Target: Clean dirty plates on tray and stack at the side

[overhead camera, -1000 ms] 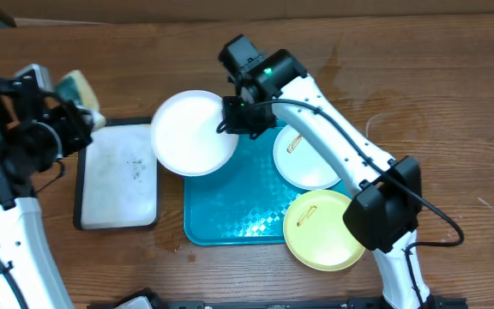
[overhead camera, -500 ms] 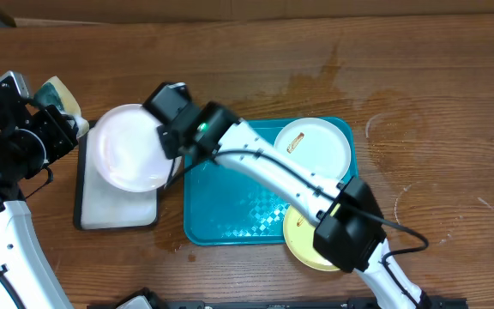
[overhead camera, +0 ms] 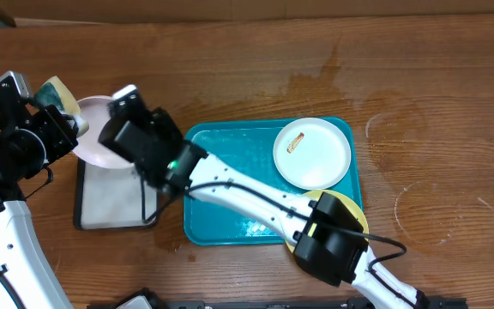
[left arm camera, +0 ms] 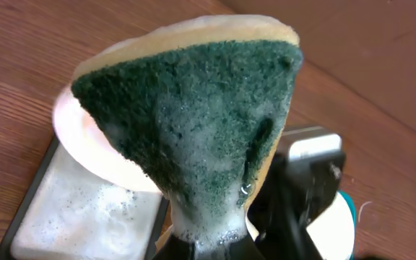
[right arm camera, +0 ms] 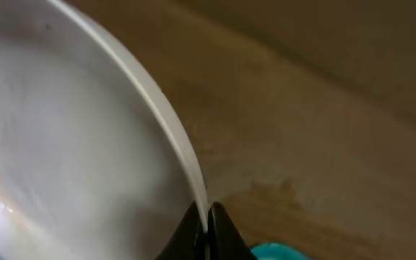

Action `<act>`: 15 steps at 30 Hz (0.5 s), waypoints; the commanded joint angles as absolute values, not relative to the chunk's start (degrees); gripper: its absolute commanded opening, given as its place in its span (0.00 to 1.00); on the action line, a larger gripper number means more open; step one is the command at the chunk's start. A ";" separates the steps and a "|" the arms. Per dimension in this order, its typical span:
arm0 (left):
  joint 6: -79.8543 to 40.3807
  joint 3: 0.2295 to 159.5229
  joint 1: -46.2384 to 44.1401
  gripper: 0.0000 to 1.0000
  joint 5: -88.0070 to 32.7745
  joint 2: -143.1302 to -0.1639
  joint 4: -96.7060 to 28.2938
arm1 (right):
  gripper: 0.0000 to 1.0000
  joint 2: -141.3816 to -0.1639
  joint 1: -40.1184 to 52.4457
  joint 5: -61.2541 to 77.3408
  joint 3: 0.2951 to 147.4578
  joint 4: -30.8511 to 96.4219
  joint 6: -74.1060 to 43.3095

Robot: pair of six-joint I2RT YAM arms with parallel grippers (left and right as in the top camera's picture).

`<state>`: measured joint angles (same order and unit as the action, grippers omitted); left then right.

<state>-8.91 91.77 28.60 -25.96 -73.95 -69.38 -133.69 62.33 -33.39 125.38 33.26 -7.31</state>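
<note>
My right gripper [overhead camera: 114,137] is shut on the rim of a white plate [overhead camera: 91,142], which it holds tilted over the small black-rimmed tray; the wrist view shows the jaws pinching the plate [right arm camera: 63,144] edge [right arm camera: 208,224]. My left gripper [overhead camera: 67,112] is shut on a soapy green-and-yellow sponge [left arm camera: 193,123], which is just left of that plate [left arm camera: 92,144]. On the turquoise tray [overhead camera: 230,202] lies a second white plate [overhead camera: 311,153] with a brown smear. A pale yellow-green plate [overhead camera: 346,210] sits at the tray's front right corner, partly hidden by my right arm.
The black-rimmed tray [overhead camera: 114,202] with a foamy white surface [left arm camera: 78,217] lies left of the turquoise tray. My right arm stretches diagonally across the turquoise tray. A damp patch darkens the wood behind the tray [overhead camera: 316,81].
My right arm has swung left with the white plate, from the turquoise tray's left edge to over the black-rimmed tray beside the sponge. The left arm shifted slightly, then held still.
</note>
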 commanded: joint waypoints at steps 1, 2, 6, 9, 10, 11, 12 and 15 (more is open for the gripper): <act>-9.45 92.97 28.91 0.04 -26.59 -73.71 -69.01 | 0.04 -133.25 63.70 -41.82 126.91 30.70 3.95; -9.45 92.97 28.91 0.04 -26.61 -73.71 -69.04 | 0.04 -133.25 63.79 -42.41 126.91 29.91 5.13; -9.45 92.97 28.91 0.04 -26.59 -73.71 -69.01 | 0.04 -133.25 64.51 -44.99 126.91 26.98 9.85; -9.45 92.97 28.91 0.04 -26.61 -73.71 -68.99 | 0.04 -133.27 65.34 -45.30 126.72 26.59 13.54; -9.45 92.97 28.91 0.04 -26.61 -73.71 -69.04 | 0.04 -133.27 65.65 -47.20 126.69 26.41 13.78; -9.45 92.97 28.91 0.04 -26.61 -73.71 -69.04 | 0.04 -133.27 65.91 -48.86 126.69 26.11 13.78; -9.45 92.97 28.91 0.04 -26.61 -73.71 -69.06 | 0.04 -133.27 65.95 -49.78 126.69 25.69 13.76; -9.45 92.97 28.91 0.04 -26.61 -73.71 -69.12 | 0.04 -133.27 66.06 -51.62 126.69 22.70 13.76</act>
<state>-8.91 91.77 28.62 -25.93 -73.95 -69.25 -133.69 65.30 -47.44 125.38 25.02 12.23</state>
